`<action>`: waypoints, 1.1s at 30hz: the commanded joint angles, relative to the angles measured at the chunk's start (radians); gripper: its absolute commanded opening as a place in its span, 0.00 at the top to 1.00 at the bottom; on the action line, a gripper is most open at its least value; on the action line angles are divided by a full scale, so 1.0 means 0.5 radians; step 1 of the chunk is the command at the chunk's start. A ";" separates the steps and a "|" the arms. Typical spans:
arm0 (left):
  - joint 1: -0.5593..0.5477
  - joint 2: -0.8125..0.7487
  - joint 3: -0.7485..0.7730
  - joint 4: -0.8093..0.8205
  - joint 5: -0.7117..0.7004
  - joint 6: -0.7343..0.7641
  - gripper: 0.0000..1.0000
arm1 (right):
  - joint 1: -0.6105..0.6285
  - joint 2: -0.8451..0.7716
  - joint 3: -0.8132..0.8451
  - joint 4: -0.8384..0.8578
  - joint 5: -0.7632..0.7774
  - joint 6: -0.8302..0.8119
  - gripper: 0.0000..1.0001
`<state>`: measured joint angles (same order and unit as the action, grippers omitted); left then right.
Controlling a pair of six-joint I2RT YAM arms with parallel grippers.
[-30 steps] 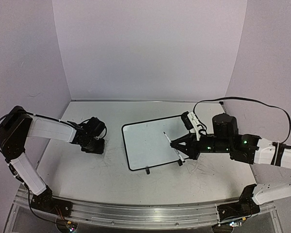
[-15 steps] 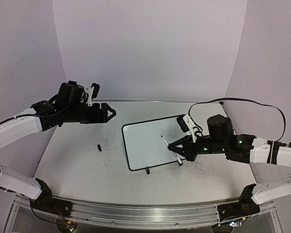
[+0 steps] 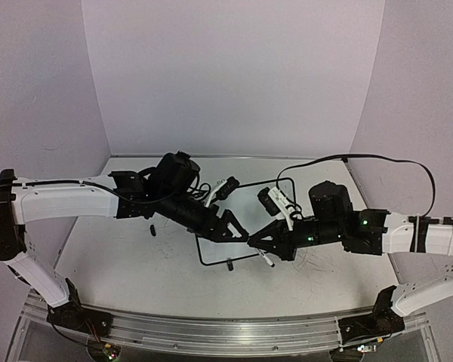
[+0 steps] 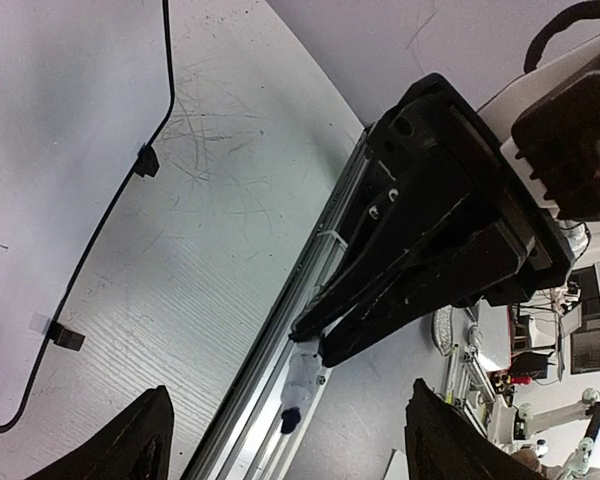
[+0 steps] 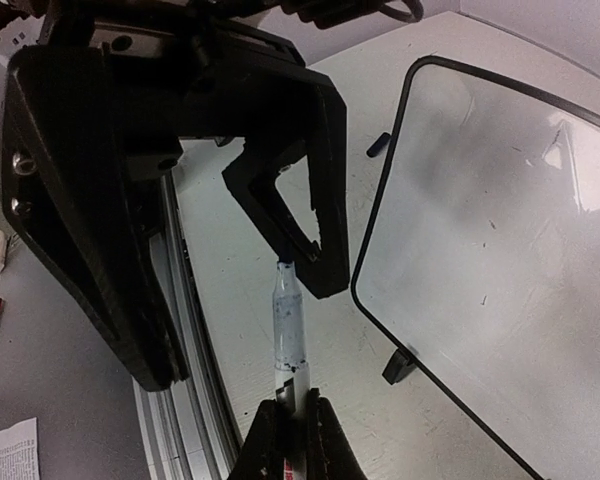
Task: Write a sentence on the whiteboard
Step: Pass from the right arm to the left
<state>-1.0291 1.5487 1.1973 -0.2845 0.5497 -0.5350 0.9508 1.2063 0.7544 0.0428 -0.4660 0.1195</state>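
The whiteboard (image 3: 215, 249) lies mid-table, black-framed, partly covered by my left arm. Its glossy face (image 5: 500, 220) carries only a few specks, so no sentence shows on the parts I see. My right gripper (image 3: 258, 245) is shut on a white marker (image 5: 288, 320) and holds it by the barrel at the board's near right corner. The marker's dark tip points at my left gripper (image 3: 240, 232). That gripper stands open facing it, over the board's near edge. In the left wrist view the marker (image 4: 302, 378) hangs between the open fingers (image 4: 145, 440), farther off.
A small black cap (image 3: 152, 228) lies on the scuffed tabletop left of the board. The board's black feet (image 3: 229, 265) stick out at its near edge. The aluminium rail (image 3: 211, 332) runs along the front. Purple walls close in the back and both sides.
My left arm has lifted from the table at the left, where the cap stays, and swung across the board to face the right gripper, its jaws wide. The right gripper has shifted slightly left.
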 commanded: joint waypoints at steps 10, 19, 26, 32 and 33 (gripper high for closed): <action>0.002 0.108 0.114 0.210 0.218 -0.148 0.54 | 0.061 0.013 0.120 0.010 0.004 -0.063 1.00; 0.002 0.133 0.168 0.228 0.176 -0.168 0.71 | 0.076 0.036 0.131 -0.008 0.013 -0.082 1.00; 0.003 0.124 0.191 0.243 0.179 -0.163 1.00 | 0.076 -0.045 0.086 0.015 0.156 -0.054 0.89; 0.014 -0.087 0.133 0.284 -0.160 -0.030 1.00 | 0.072 -0.247 -0.082 0.120 0.676 0.207 0.09; 0.023 -0.146 0.088 0.338 -0.227 -0.021 1.00 | 0.072 -0.315 -0.114 0.151 0.799 0.269 0.02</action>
<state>-1.0242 1.6043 1.2376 -0.2028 0.5827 -0.5980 0.9871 1.1561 0.7443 0.0409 -0.3116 0.1421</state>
